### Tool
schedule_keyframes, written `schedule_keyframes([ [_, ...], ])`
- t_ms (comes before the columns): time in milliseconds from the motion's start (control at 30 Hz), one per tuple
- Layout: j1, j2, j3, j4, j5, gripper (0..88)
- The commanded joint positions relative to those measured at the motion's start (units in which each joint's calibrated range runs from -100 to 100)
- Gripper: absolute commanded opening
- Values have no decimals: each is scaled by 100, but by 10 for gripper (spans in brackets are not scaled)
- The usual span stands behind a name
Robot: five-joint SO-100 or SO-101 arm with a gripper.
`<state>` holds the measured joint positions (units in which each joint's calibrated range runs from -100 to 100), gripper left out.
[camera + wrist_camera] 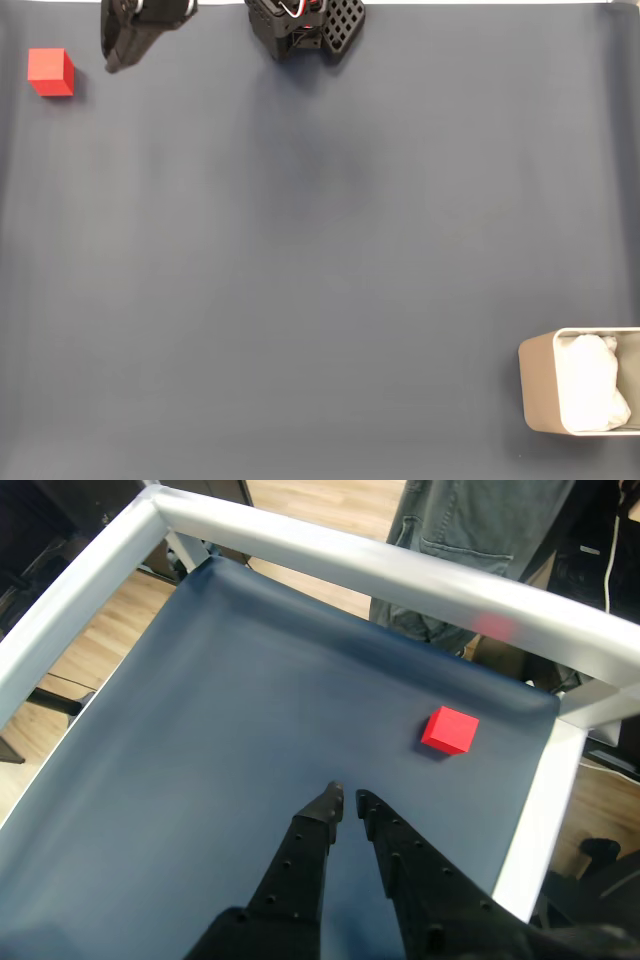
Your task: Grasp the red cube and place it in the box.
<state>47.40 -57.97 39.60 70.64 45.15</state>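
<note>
Your gripper (347,799) holds nothing, and its two fingers sit almost together with just a thin gap. In the wrist view the cube (449,729) lies on the blue mat, a bit farther and to the right. The box (581,381) waits well apart, at the near right corner of the fixed view. You still need to grab, carry and drop.

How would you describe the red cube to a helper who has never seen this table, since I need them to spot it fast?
Find the dark blue mat that covers the table. In the fixed view, go to its top left corner, just left of the black gripper. The red cube sits there alone, small and bright red, far from the beige box at bottom right.
</note>
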Motion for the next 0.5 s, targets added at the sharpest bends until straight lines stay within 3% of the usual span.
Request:
schedule_keyframes([
  [0, 373, -70, -393, 59, 0, 29],
  [467, 1368, 164, -393, -56, 54, 119],
])
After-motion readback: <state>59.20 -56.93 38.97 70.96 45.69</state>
